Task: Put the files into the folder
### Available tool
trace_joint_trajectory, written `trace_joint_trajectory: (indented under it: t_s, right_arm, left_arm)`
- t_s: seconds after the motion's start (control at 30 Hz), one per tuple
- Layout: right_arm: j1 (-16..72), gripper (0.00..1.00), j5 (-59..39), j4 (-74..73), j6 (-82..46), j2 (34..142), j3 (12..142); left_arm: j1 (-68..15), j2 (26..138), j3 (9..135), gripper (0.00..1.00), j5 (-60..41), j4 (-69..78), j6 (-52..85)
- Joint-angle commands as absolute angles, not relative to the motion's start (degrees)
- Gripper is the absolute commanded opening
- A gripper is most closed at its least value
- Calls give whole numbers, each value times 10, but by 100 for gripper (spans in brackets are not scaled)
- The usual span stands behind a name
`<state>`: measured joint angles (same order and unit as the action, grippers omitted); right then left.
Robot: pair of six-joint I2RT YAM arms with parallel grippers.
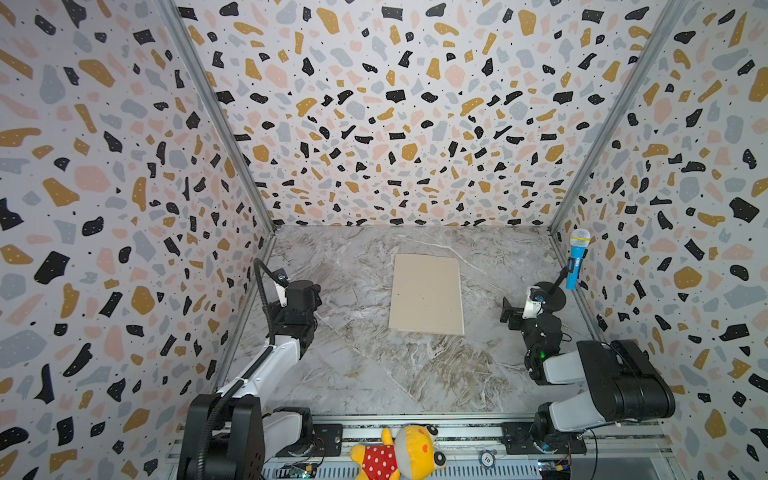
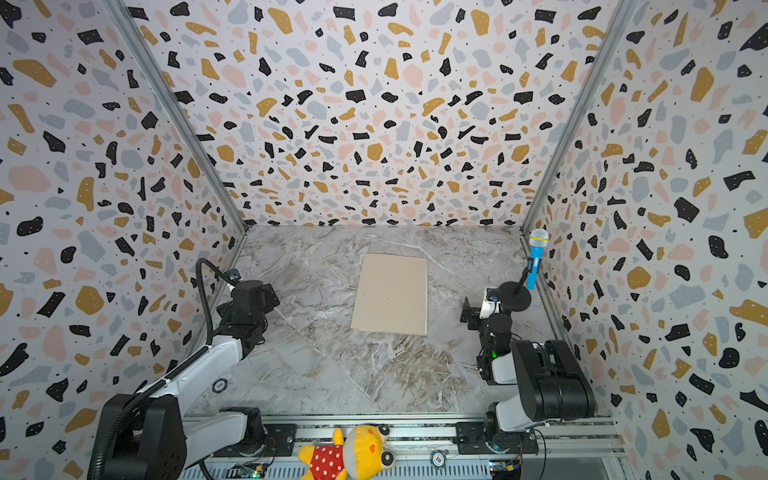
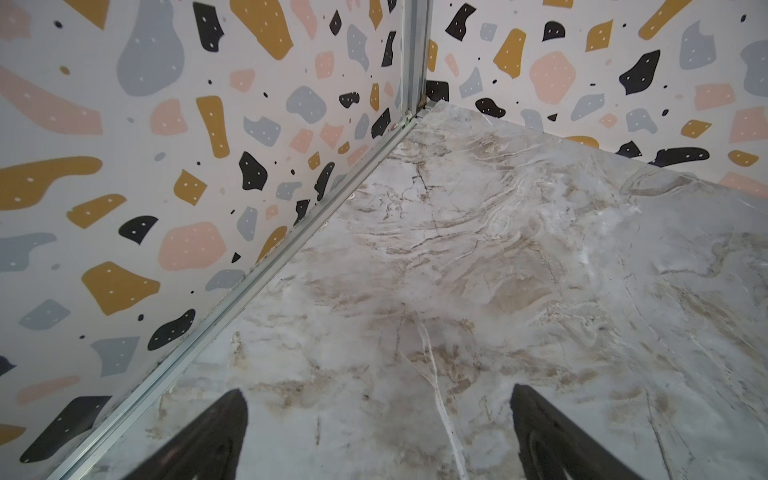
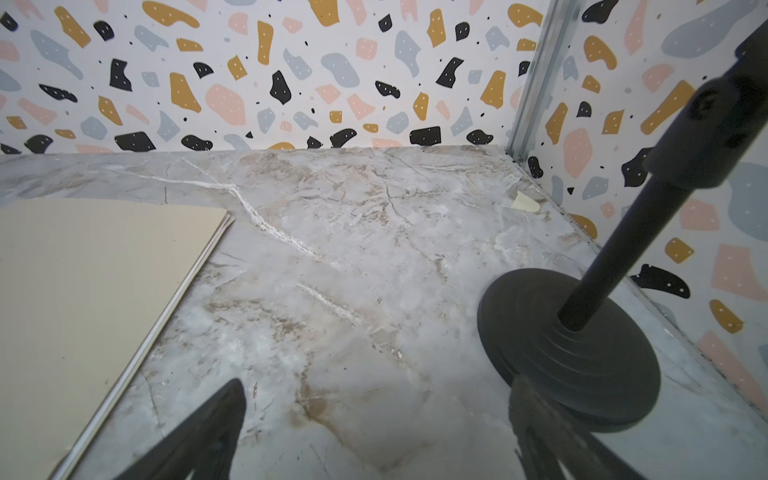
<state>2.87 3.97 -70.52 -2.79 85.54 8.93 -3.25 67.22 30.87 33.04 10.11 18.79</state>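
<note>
Folder (image 1: 426, 295) between left gripper (image 3: 378, 390) and right gripper (image 4: 378, 380); well apart (both agape)

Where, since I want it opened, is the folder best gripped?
Probably the top cover's edge at the far right corner of the folder, coming in low from the side of the right hand: it lies flat and closed, and its layers splay there.
</note>
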Motion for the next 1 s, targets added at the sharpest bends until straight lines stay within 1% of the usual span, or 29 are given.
trace_joint_trajectory:
  t_s: [0.0,0.07,0.2,0.23,0.27,0.4,0.63,0.87,0.97]
  right_arm:
    - [32,99,27,-765,-10,853,98]
    - [34,99,25,-718,-4,853,112]
    - [37,99,30,-721,-2,853,112]
    - [38,99,31,-722,-2,853,111]
    - [39,99,32,-722,-1,853,111]
    - [42,99,38,-722,0,853,112]
    - [42,99,38,-723,0,854,112]
    - [42,99,39,-721,0,854,112]
    - [43,99,39,-722,0,854,112]
  left_arm:
    - [-30,665,274,100,358,215,160]
    - [-30,661,232,100,362,286,149]
    - [-31,644,129,100,387,437,132]
    - [-30,641,108,100,417,489,146]
    - [-28,637,97,99,420,523,145]
    - [-27,676,103,100,404,542,136]
    - [-27,712,71,100,377,636,132]
    - [-40,737,72,99,318,670,86]
    - [-58,780,60,100,304,729,57]
